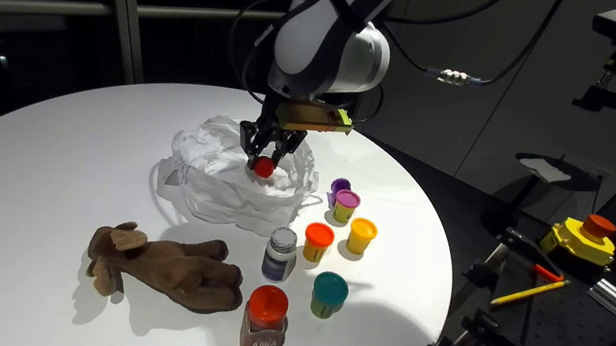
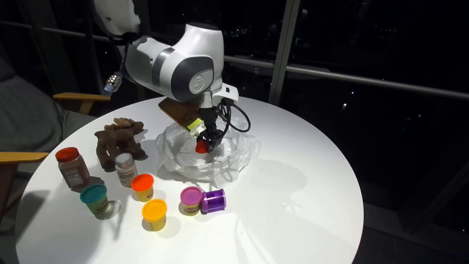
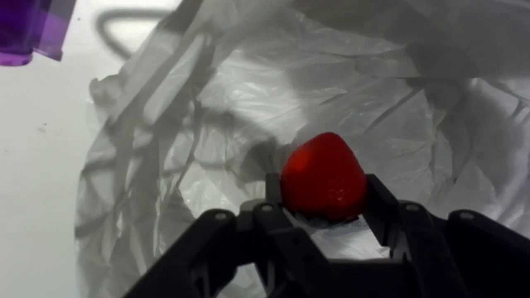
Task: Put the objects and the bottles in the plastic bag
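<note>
A rounded red piece (image 3: 321,174) is pinched between both fingertips of my gripper (image 3: 324,188), over the mouth of the plastic bag (image 1: 222,201). The whitish, wrinkled bag sits open on the table. Beside it in an exterior view, the brown plush toy (image 1: 178,269) lies on its side. Two bottles stand upright: a pale one (image 1: 279,257) and a brownish one with a red cap (image 1: 263,335). Small tubs with teal (image 2: 94,200), red-orange (image 2: 143,187), yellow (image 2: 154,215) and pink-purple (image 2: 191,201) lids stand near them. A clear purple piece (image 2: 214,201) touches the pink-purple tub.
Everything rests on a round white table (image 2: 285,227), whose edge curves some way from the teal tub. A grey chair with wooden armrests (image 2: 82,96) is beside it. A yellow box with a red button (image 1: 579,241) sits off the table on a dark surface.
</note>
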Motion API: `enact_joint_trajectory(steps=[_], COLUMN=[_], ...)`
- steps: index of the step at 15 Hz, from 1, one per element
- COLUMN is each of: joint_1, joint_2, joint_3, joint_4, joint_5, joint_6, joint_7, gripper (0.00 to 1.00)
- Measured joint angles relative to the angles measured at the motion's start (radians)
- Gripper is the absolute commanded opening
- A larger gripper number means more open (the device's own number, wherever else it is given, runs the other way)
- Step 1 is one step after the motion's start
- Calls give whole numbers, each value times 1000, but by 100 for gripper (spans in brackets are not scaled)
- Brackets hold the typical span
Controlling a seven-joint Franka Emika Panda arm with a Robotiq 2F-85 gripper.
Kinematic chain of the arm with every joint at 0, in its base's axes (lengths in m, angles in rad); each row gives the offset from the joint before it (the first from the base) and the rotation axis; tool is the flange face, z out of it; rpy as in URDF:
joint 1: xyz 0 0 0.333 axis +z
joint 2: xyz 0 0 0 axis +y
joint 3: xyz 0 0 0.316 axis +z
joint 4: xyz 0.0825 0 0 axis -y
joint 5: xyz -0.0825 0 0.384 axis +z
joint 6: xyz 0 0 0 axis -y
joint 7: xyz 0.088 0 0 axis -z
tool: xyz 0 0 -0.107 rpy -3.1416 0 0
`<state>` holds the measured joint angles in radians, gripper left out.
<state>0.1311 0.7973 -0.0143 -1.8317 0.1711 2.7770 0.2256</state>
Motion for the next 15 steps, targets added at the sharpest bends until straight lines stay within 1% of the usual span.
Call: enact_joint_trajectory(steps=[1,2,3,4,5,7,8,11,15], joint_1=[3,4,4,3,3,2,0,-33,-115], joint_2=[14,26,32,34,32,7,-19,-158,-367], joint_3=[-11,-18,-22,-23,-24,-23,-22,-6,6], joint_4=[12,22,31,35,38,34,24,-40,-158], joint_5=[-8,-10,-10,-10,-10,-10,-10,-10,-8], joint_6=[4,6,7,7,6,-9,-43,-257,-560], joint_7=[1,1,1,1,0,-5,-8,-36,-135], gripper=[76,77,83,92,98,100,100,100,100])
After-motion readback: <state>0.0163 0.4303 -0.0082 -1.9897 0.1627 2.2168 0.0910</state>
